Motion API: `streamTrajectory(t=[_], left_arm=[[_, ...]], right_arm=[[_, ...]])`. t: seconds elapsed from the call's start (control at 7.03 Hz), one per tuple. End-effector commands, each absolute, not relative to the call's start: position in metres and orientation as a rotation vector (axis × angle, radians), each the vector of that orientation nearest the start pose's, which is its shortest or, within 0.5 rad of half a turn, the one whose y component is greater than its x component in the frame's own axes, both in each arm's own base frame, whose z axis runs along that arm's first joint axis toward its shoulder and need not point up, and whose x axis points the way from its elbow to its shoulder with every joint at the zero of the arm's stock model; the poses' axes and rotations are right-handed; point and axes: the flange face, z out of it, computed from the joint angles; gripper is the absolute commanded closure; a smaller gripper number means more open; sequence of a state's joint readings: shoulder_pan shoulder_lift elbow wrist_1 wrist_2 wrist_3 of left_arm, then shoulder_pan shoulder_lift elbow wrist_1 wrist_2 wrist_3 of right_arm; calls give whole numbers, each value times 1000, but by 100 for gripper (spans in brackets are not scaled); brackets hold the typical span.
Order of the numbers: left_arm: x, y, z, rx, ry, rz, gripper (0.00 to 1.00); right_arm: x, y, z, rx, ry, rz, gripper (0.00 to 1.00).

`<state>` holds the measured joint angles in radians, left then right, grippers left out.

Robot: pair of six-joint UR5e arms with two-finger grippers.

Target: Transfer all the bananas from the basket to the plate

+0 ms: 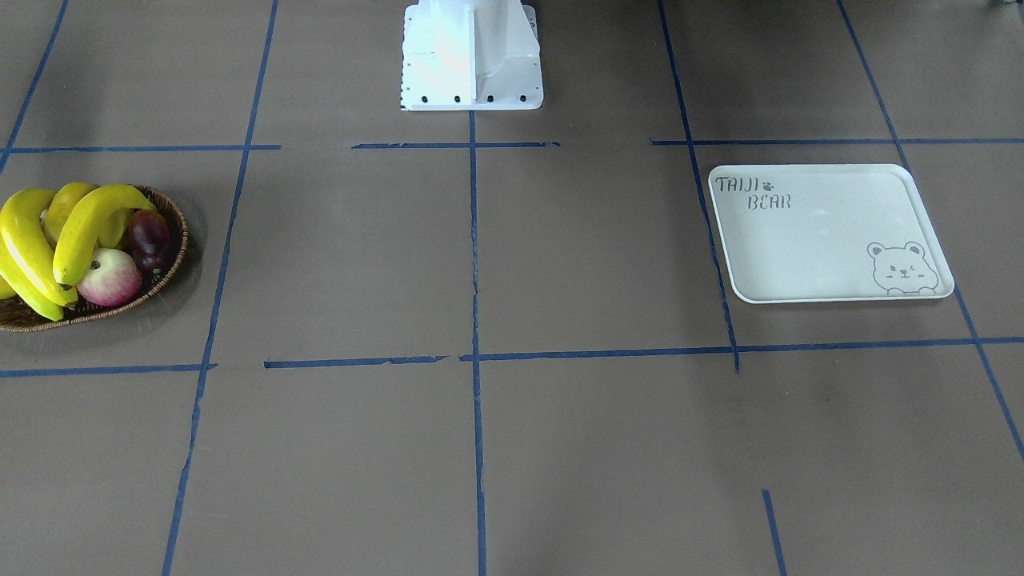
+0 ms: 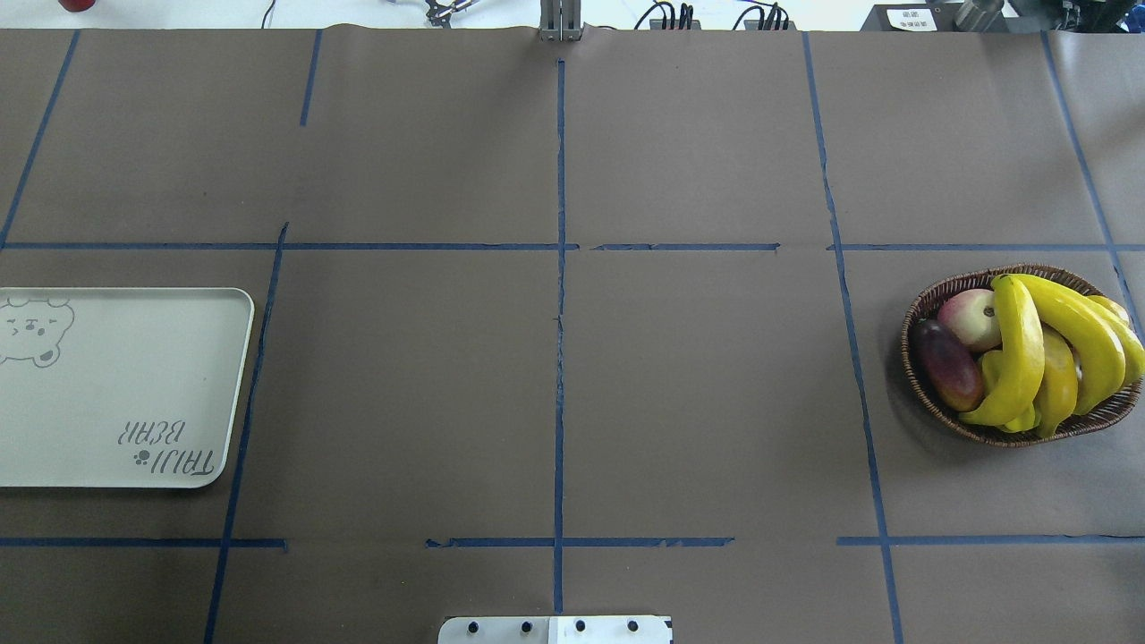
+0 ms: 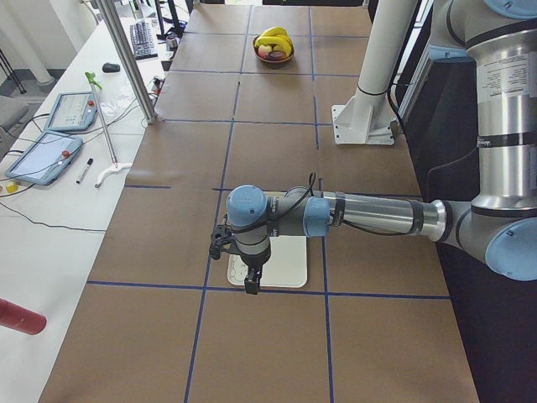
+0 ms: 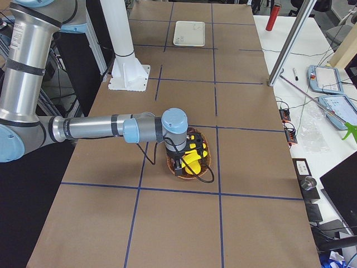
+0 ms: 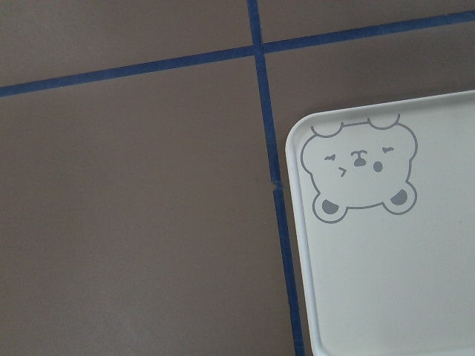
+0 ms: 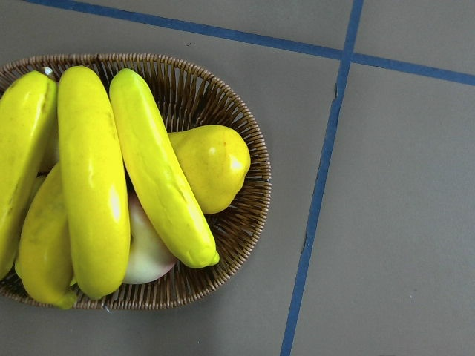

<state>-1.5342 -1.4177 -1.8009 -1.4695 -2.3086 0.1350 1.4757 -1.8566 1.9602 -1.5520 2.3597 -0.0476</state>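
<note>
Bananas (image 2: 1020, 349) lie heaped in the basket (image 2: 909, 358) at the table's right end, over an apple (image 2: 971, 319), a dark fruit (image 2: 944, 365) and a pear (image 6: 211, 163). Plate (image 2: 116, 385) sits at the left end, well apart from the basket. Right gripper (image 4: 179, 163) hangs above the basket, left gripper (image 3: 252, 287) by the plate's bear corner. Both claws show only from the side: apart or together, cannot tell
</note>
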Motion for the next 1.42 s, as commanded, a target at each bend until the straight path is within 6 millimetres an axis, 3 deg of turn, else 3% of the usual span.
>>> streamTrajectory(t=[0.0,0.28,0.43,0.71,1.0,1.28], left_arm=[[-51,-427,628,14,739,155,0],[-51,-427,628,14,739,155,0],[-51,-427,628,14,739,155,0],[-51,-427,628,14,739,155,0],[-48,-427,628,11,739,160,0],[-47,-427,628,11,740,161,0]], right_arm=[[25,-398,569,151,-794,-197,0],[18,-422,543,165,-810,-134,0],[0,-433,520,150,-824,-77,0],[-69,-451,456,78,-875,47,0],[-123,-453,447,44,-842,32,0],[-152,-456,464,76,-887,107,0]])
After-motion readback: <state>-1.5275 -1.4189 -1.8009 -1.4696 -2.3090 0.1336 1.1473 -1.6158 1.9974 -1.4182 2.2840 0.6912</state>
